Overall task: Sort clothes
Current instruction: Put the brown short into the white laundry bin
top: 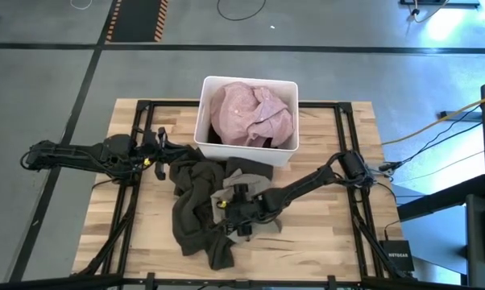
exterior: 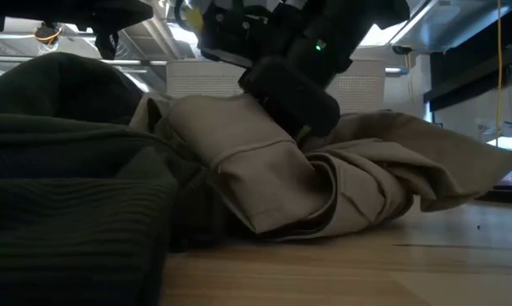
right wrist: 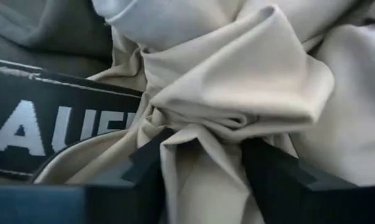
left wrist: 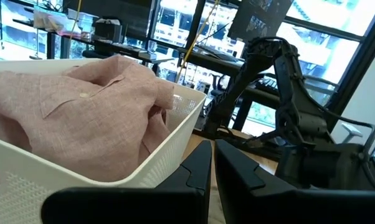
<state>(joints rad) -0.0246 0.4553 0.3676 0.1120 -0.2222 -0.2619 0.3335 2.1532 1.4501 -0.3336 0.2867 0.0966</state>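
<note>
Pinching a bunched fold of the beige garment point(right wrist: 250, 93), my right gripper point(right wrist: 203, 171) has its jaws closed in on the cloth from both sides; the gathered fabric fills the gap between them. High view puts that right gripper point(top: 241, 208) low over the middle of the worktop point(top: 323, 234), arm stretched in from the right side, wrist turned down onto the pile.

Count on the worktop: one beige garment point(top: 259, 189), one large olive-grey garment point(top: 196, 213) heaped and trailing toward the near edge, touching and partly under the beige one. A dark band with white lettering point(right wrist: 44, 124) lies just beside the pinched fold. Whether any further garments lie beneath, I cannot tell.

One white bin point(top: 284, 149) sits at the far middle of the worktop, holding one pale pink shirt point(top: 250, 113), mounded to the rim.

Open room: bare wood to the right of the pile and along the near right; left near corner also bare. The pile stays inside the worktop edges.

My left gripper point(left wrist: 212, 180) waits just beside the bin's left wall, jaws nearly together, nothing between them; left arm lies along the left side point(top: 150, 153).
</note>
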